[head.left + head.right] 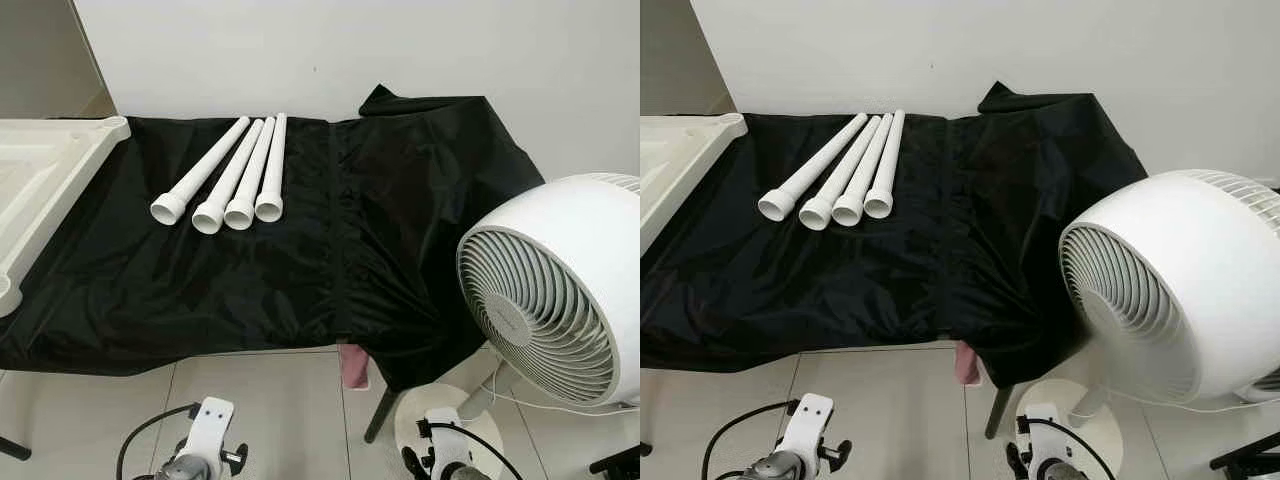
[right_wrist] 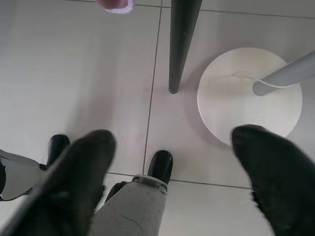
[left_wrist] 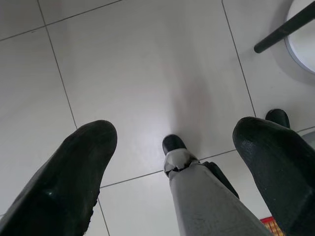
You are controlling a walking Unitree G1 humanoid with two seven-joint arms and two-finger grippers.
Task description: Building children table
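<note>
Four white table legs (image 1: pixel 235 175), judged light, stiff and slippery and best gripped mid-shaft, are laid side by side on the black-draped surface (image 1: pixel 400 230) well ahead of both lowered end effectors, left (image 3: pixel 172 162) and right (image 2: pixel 172 167), each spread wide and empty, the tabletop (image 1: pixel 45 170) beyond the left one.

Looking down along my left gripper (image 3: pixel 174 172), I see its two black fingers (image 3: pixel 74 177) spread wide apart with nothing between them, hanging above a pale tiled floor (image 3: pixel 138 73) crossed by thin grout lines. Between the fingers, lower down, my own grey leg (image 3: pixel 206 201) runs to a black foot (image 3: pixel 173 143), and a second black foot (image 3: pixel 278 117) peeks out beside the other finger. Toward one corner a dark slanted table leg (image 3: pixel 283 28) crosses over the curved edge of a white round base (image 3: pixel 302 46).
</note>
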